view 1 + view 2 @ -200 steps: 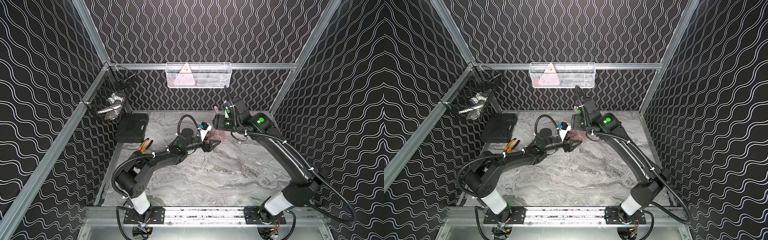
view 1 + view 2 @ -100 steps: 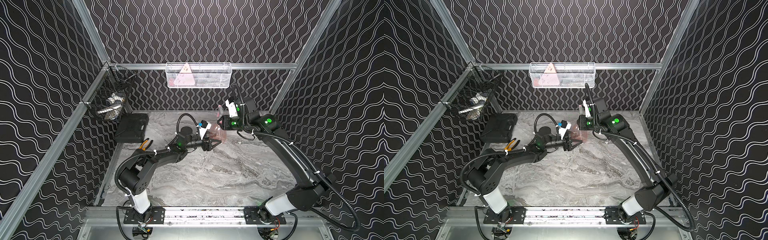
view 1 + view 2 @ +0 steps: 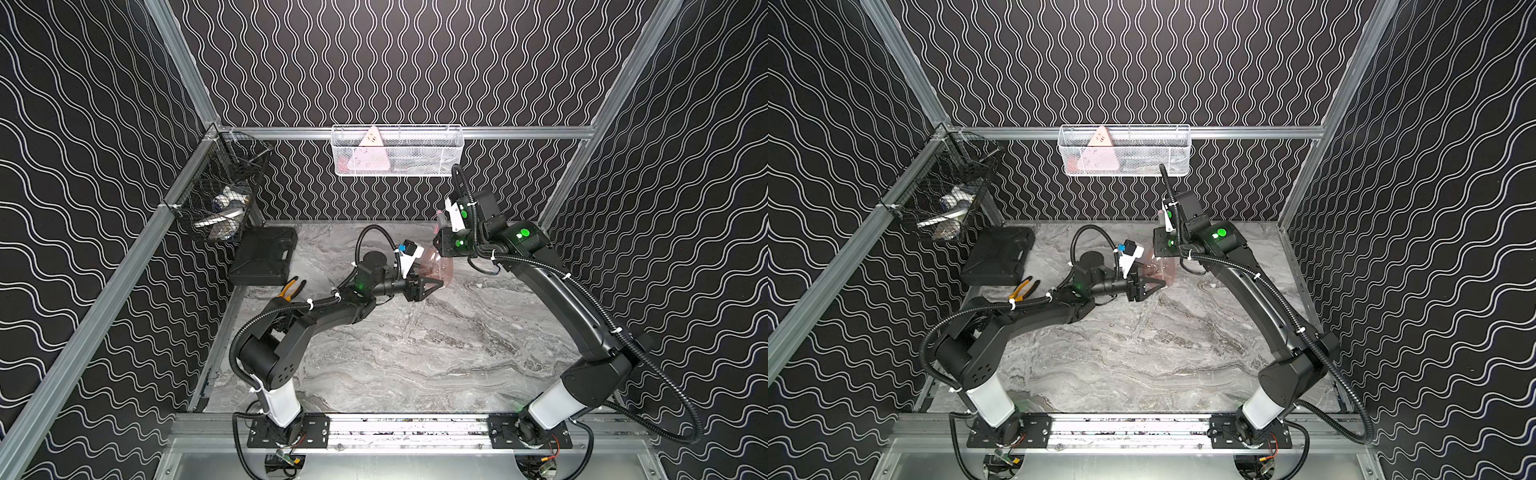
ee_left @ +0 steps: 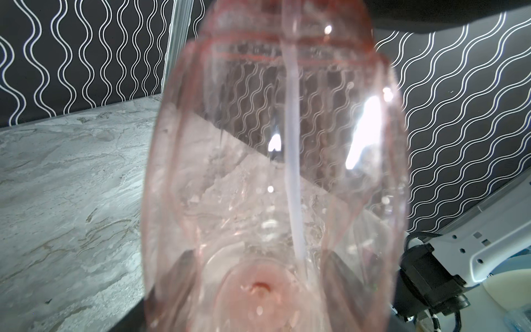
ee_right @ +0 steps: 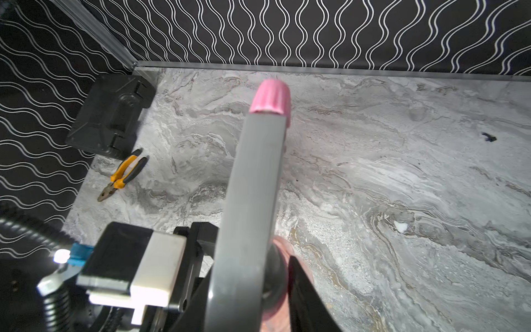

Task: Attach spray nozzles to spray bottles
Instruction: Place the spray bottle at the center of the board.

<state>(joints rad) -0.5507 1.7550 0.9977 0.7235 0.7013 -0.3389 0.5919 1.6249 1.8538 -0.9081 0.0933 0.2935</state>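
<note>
Tube of the nozzle runs down inside the pink bottle.

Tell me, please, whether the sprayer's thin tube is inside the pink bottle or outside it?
Inside. In the left wrist view the pale tube runs down within the translucent pink bottle, nearly to its base.

Two black arms, white at the base.
Left arm and right arm carry ribbed black cables, white zip ties and green lights; the left hand is black, angular.
</note>
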